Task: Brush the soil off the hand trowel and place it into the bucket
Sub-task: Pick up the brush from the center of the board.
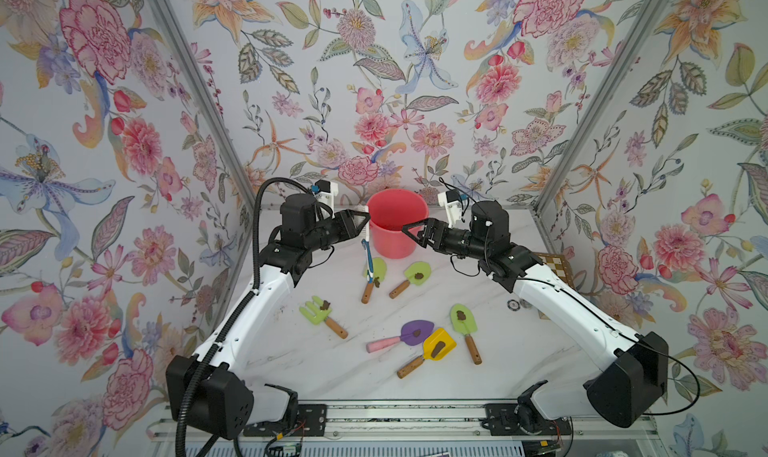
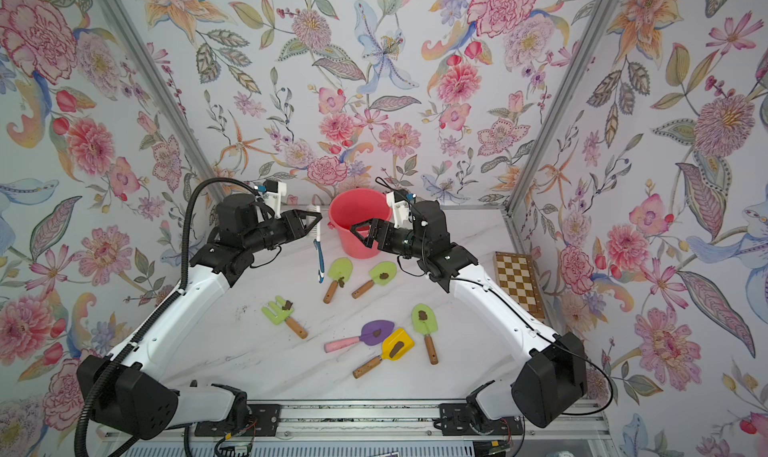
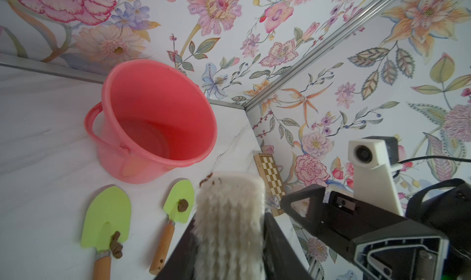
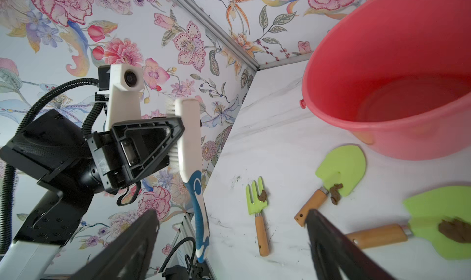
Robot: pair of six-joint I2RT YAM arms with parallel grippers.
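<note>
While left fingers (image 1: 358, 218) clamp the brush (image 1: 367, 259) | right fingers (image 1: 407, 228) spread wide, holding nothing

We see a coral-pink bucket (image 1: 392, 243) on a white table (image 1: 374, 376) w/ faint grey marble veins, & wallpaper (image 1: 374, 80) in pink, orange, blue & green florals on pale lilac-grey. Three trowels (image 1: 424, 268) & a fork (image 1: 316, 310) are lime green w/ tan wood handles; the purple trowel (image 1: 405, 337) has a pink handle, the yellow trowel (image 1: 446, 338) a tan one, each w/ dark brown soil (image 1: 460, 315). We note the brush (image 1: 368, 259) has white bristles & a blue-white handle, the chessboard (image 2: 517, 284) brown-cream checks, the arms (image 1: 266, 305) white w/ black joints.
</note>
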